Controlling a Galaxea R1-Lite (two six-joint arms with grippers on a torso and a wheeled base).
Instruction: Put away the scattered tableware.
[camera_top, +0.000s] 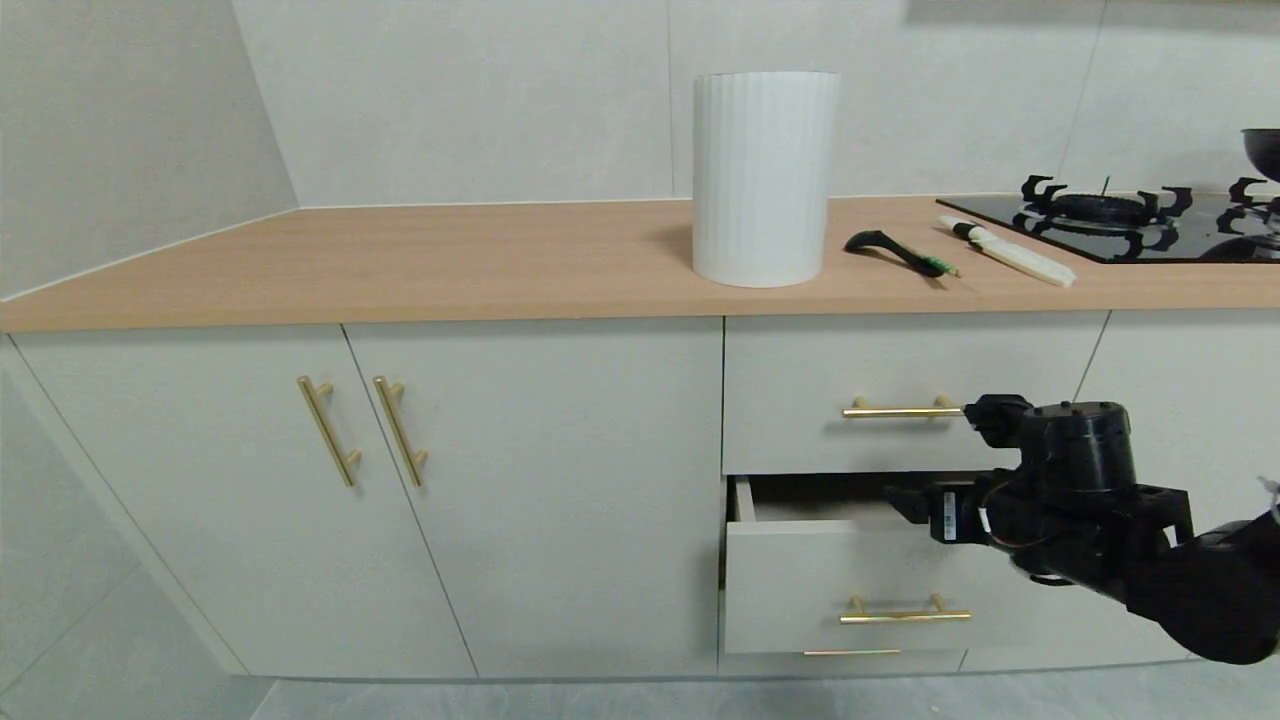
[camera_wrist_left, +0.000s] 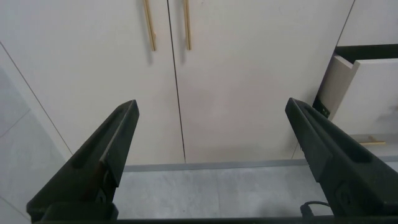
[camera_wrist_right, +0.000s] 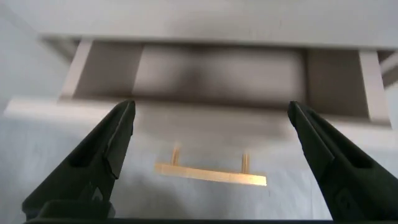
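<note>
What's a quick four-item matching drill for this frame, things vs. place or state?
Things:
1. white canister
2. dark utensil
3. second drawer
4. right gripper

States:
A. pulled partly open
B. standing upright on the counter
C. open, facing the drawer's gap
D. lying flat on the counter

Pairs: 1-B, 2-D, 3-A, 4-C
</note>
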